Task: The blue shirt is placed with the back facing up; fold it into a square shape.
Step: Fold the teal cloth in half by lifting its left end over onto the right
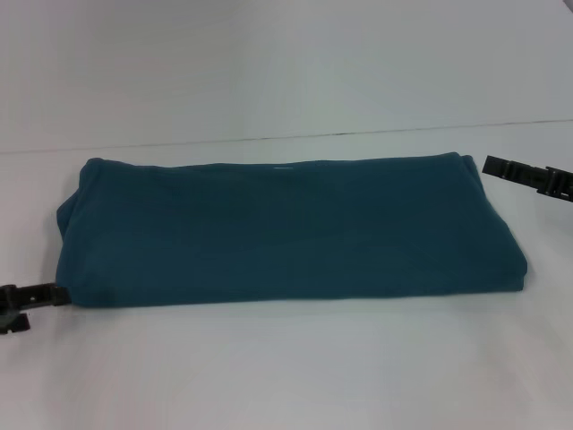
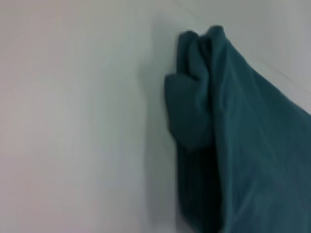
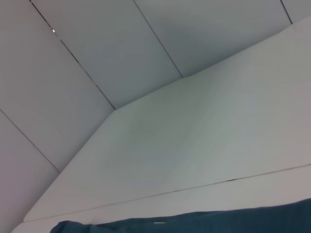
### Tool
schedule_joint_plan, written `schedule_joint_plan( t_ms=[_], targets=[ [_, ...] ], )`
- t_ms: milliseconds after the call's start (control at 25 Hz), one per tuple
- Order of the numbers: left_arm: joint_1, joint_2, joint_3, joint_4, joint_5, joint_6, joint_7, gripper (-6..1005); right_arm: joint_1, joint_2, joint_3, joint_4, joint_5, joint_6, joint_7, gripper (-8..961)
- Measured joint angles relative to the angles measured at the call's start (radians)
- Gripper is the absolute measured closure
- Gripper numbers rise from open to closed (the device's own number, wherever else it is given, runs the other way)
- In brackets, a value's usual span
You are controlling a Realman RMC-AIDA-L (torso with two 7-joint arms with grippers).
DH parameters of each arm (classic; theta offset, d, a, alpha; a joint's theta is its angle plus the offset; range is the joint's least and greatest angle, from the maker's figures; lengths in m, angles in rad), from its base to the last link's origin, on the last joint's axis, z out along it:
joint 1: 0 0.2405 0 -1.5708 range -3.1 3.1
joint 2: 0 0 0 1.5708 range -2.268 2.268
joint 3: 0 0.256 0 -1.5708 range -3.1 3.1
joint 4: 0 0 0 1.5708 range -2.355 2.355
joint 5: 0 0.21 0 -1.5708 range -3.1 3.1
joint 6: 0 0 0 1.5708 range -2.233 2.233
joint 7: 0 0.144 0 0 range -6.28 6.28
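Item one, the white surface (image 1: 286, 376): I see it filling the head view, running back past a seam towards a pale wall (image 1: 269, 63); the right wrist view shows that wall in panels with thin dark joints. Item two, the blue shirt (image 1: 286, 228): I log it lying flat at the middle of the surface, folded into a long wide band, its long sides running left to right, the near edge straight, the left end bunched and rounded, the right end squarer. A small pale tag shows at the far edge. The left wrist view shows the bunched end (image 2: 194, 111) with layers stacked and a dark gap between them. The right wrist view catches only a strip of the far edge (image 3: 194, 222). Item three, the right pincer (image 1: 528, 177): it sits off the shirt's far right corner, just beside it; I cannot tell its opening. Item four, the left pincer (image 1: 27, 300): it sits low at the shirt's near left corner, touching or nearly so; it is open and grips no cloth.
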Motion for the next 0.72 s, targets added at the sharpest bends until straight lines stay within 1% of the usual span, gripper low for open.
schedule_joint_plan(
  t_ms=[120, 240, 440, 720],
  targets=[
    [-0.011, -0.006, 0.019, -0.011, 0.001, -0.003, 0.000, 114, 0.000, 0.000, 0.000, 0.000, 0.000, 0.000, 0.000, 237],
    [-0.023, -0.008, 0.022, -0.026, 0.001, -0.007, 0.001, 106, 0.000, 0.000, 0.000, 0.000, 0.000, 0.000, 0.000, 237],
    [-0.041, -0.002, 0.024, -0.044, 0.002, -0.016, -0.001, 94, -0.001, 0.000, 0.000, 0.000, 0.000, 0.000, 0.000, 237],
    [-0.053, -0.001, 0.037, -0.065, 0.002, -0.037, -0.011, 86, -0.002, 0.000, 0.000, 0.000, 0.000, 0.000, 0.000, 237]
  ],
)
